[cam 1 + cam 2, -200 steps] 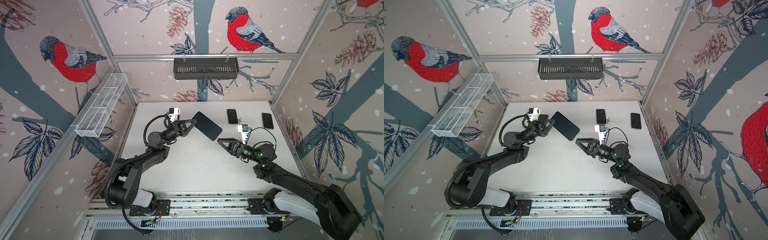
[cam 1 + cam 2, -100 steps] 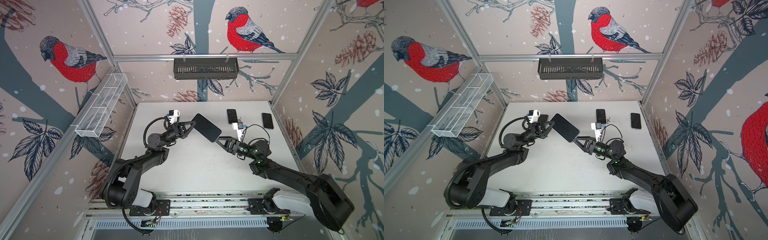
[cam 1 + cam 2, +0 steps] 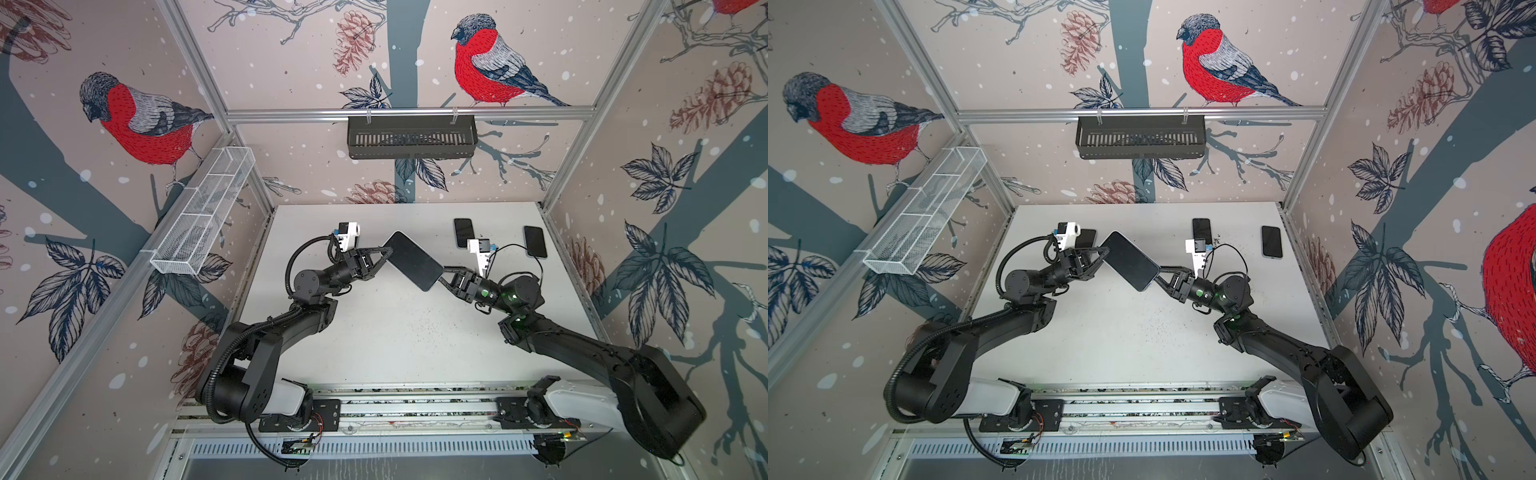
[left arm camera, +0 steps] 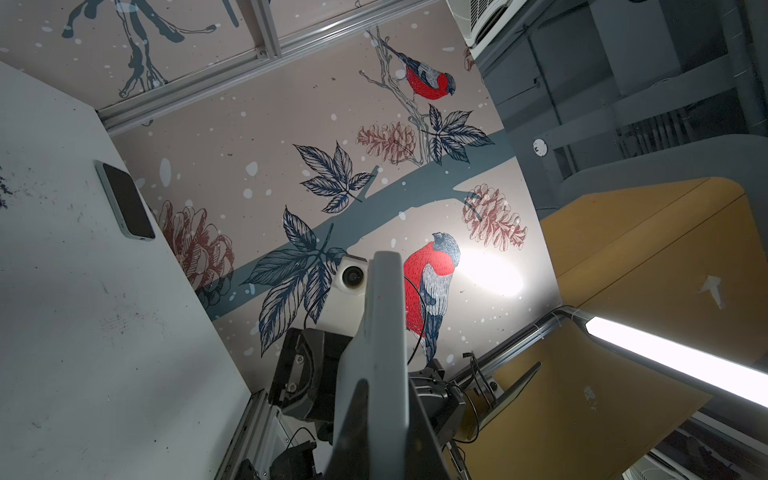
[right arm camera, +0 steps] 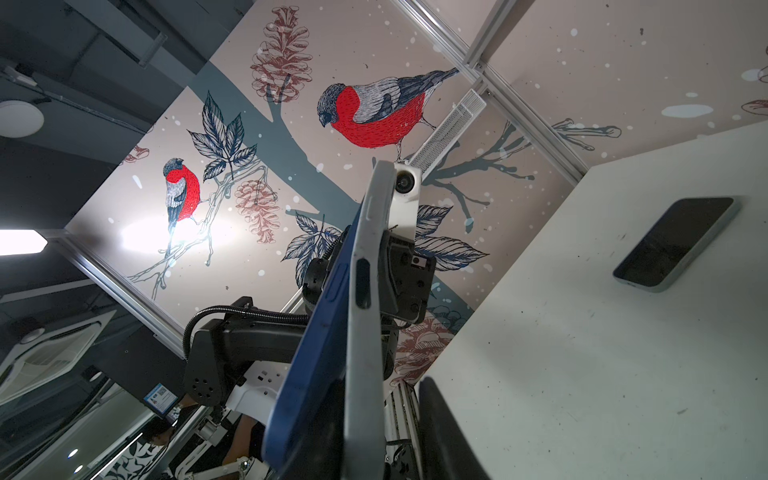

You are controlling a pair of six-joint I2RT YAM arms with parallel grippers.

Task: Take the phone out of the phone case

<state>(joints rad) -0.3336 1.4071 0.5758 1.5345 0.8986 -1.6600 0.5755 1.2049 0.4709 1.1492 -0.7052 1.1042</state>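
A dark-screened phone (image 3: 411, 259) (image 3: 1129, 259) hangs tilted in the air over the middle of the table in both top views. My left gripper (image 3: 388, 251) (image 3: 1105, 251) is shut on its far-left end; in the left wrist view a dark finger (image 4: 359, 411) lies on the grey slab. My right gripper (image 3: 444, 277) (image 3: 1159, 276) straddles the near-right end. In the right wrist view the blue phone case (image 5: 320, 332) stands peeled away from the grey phone edge (image 5: 365, 332). One right finger (image 5: 444, 436) stands a little apart from that edge; the other finger is hidden.
Two more phones (image 3: 463, 232) (image 3: 535, 242) lie flat at the back right of the white table (image 3: 395, 345), and another phone (image 3: 1088, 237) lies behind the left wrist camera. A black basket (image 3: 411, 137) hangs on the back wall, a white wire basket (image 3: 203, 216) on the left wall.
My right gripper has moved slightly toward the back wall, to the phone's near end, and its jaws have narrowed around it. The left gripper still holds the phone, shifted only slightly.
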